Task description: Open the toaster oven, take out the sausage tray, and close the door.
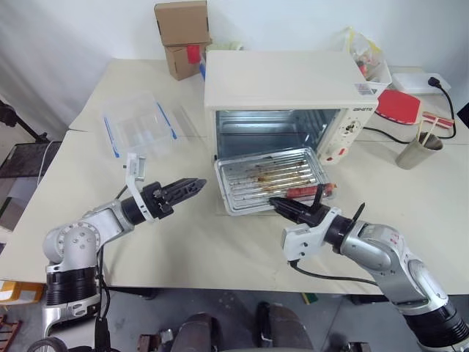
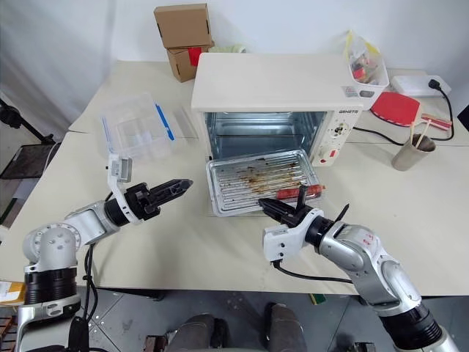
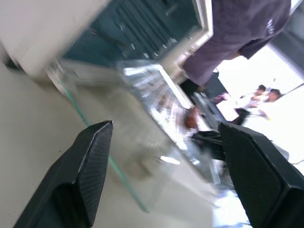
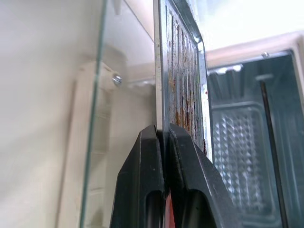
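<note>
The cream-white toaster oven [image 1: 286,81] stands at the table's middle back with its cavity open. Its glass door [image 4: 90,123] lies folded down flat under the sausage tray [image 1: 271,180]. The silver ridged tray sticks out of the cavity over the door, with the red sausage [image 1: 311,191] lying along its front right edge. My right gripper [image 1: 282,204] is shut on the tray's front rim, and in the right wrist view its fingers [image 4: 142,190] pinch the thin metal edge. My left gripper [image 1: 187,189] hovers open to the left of the tray, touching nothing.
A clear plastic container with blue clips [image 1: 139,125] sits left of the oven. Cardboard boxes [image 1: 182,29] stand at the back left. At the right are a cup with sticks [image 1: 419,150], a red item [image 1: 399,106] and a black cord [image 1: 440,110]. A person's purple shirt [image 3: 237,33] shows behind.
</note>
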### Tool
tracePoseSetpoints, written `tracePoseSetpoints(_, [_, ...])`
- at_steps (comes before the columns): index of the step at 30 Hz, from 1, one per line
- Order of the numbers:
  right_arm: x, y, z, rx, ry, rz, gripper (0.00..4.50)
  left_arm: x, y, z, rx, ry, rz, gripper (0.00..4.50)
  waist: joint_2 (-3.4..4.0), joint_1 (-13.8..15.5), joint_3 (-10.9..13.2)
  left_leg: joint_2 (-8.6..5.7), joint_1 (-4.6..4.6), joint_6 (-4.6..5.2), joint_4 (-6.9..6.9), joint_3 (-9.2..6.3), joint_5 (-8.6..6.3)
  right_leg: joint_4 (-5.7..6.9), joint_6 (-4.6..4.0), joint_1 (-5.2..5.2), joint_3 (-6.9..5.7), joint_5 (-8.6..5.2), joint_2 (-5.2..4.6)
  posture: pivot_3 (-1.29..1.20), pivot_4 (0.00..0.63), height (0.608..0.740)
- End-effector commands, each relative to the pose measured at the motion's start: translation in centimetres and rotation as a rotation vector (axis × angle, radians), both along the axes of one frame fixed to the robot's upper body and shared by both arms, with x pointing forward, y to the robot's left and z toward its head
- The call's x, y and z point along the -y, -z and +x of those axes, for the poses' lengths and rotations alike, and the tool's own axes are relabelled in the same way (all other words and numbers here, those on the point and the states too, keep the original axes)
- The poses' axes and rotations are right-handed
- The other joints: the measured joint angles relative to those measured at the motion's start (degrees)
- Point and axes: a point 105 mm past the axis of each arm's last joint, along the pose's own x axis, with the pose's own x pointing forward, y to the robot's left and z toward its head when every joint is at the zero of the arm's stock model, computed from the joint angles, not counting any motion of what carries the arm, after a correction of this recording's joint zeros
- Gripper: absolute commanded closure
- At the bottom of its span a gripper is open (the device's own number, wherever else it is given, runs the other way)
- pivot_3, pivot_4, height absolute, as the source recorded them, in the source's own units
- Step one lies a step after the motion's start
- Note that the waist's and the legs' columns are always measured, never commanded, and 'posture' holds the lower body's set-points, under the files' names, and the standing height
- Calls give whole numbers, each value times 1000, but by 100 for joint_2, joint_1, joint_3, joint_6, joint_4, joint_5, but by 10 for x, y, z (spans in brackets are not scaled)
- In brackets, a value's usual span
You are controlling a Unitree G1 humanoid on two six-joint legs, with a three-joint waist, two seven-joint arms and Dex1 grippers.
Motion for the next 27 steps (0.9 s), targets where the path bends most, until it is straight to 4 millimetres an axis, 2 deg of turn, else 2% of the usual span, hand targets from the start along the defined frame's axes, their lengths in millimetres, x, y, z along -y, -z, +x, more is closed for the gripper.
tracePoseSetpoints(1, [-8, -15, -13, 47, -85, -10, 4293, 8, -2, -4, -96, 54, -62, 758, 0, 2, 0, -1, 1, 0, 0, 0, 0, 0, 0, 1, 0, 0, 1, 0, 150, 740])
tracePoseSetpoints(10, [-21, -16, -13, 36, -161, -30, 4293, 28, 1, -6, -234, 103, -169, 758, -2, 0, 0, -1, 7, -3, 0, -1, 1, 2, 0, 4, 1, 0, 2, 0, 150, 740])
tracePoseSetpoints(11, [-22, -16, -13, 36, -171, -38, 4329, 30, 1, -4, -244, 93, -190, 1130, -2, 0, 0, -1, 8, -4, 0, 0, 1, 2, 0, 4, 2, 0, 2, 0, 150, 740])
tracePoseSetpoints(13, [-24, -17, -12, 30, -186, -40, 4329, 33, 0, -2, -261, 81, -219, 1315, -2, 1, 1, -1, 8, -5, 0, 0, 2, 2, 0, 4, 3, 0, 2, 0, 150, 740])
tracePoseSetpoints(19, [-24, -15, -10, 9, -192, -40, 4329, 38, -1, -4, -305, 64, -250, 3167, -3, 5, 1, -4, 10, -5, 2, -1, 2, 1, 0, 9, 4, 0, 0, 0, 150, 740])
tracePoseSetpoints(24, [-24, -17, -9, 3, -183, -7, 4329, 37, 6, -1, -405, 2, -294, 4463, -3, 5, 1, -3, 13, -5, 2, -1, 2, 2, 0, 9, 5, 0, 1, 0, 150, 740])
tracePoseSetpoints(27, [-23, -19, -8, -33, -179, 29, 4329, 39, 12, -1, -466, -9, -304, 4463, -4, 14, 1, -3, 17, -6, 3, -3, 2, 2, 0, 15, 5, 0, -2, 0, 150, 740])
